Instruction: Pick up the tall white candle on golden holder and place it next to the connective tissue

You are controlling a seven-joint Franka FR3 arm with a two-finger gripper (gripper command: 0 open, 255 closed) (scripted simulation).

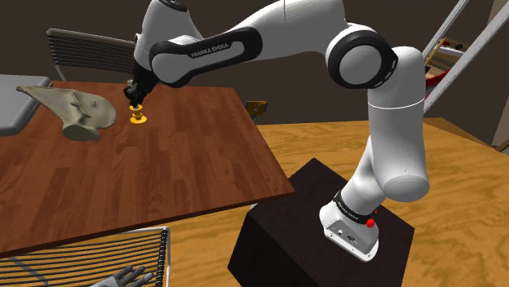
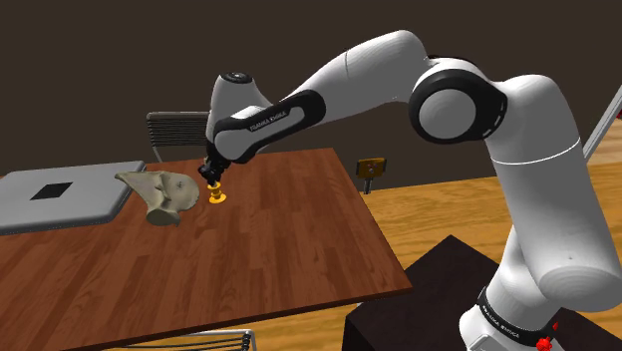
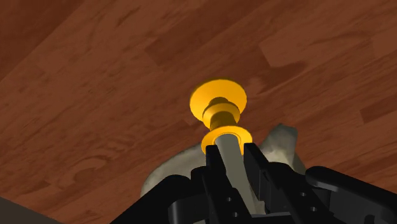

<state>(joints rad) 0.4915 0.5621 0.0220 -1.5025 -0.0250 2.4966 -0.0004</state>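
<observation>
There is one candle [image 3: 229,151], one gold holder [image 3: 218,105] under it, one lump of tissue [image 1: 77,114], and one claw [image 3: 234,159], all over a single wooden table [image 1: 171,175]. The claw's two fingers [image 3: 215,170] are closed tight on the pale candle shaft. The candle stands upright, its long axis running straight down from the claw to the table, with the holder's round base lowest. It is toward the table's far side, just beside the beige-grey tissue and apart from it, on the side nearer the arm. Also on the table is one flat grey slab [image 2: 60,194] with a black square on top, beyond the tissue, and one chair [image 2: 174,125] stands behind the table. The claw covers the candle's top, and from the outside views the shaft is hard to make out behind the black fingers. I cannot tell whether the holder's base touches the table or hangs just above it.
</observation>
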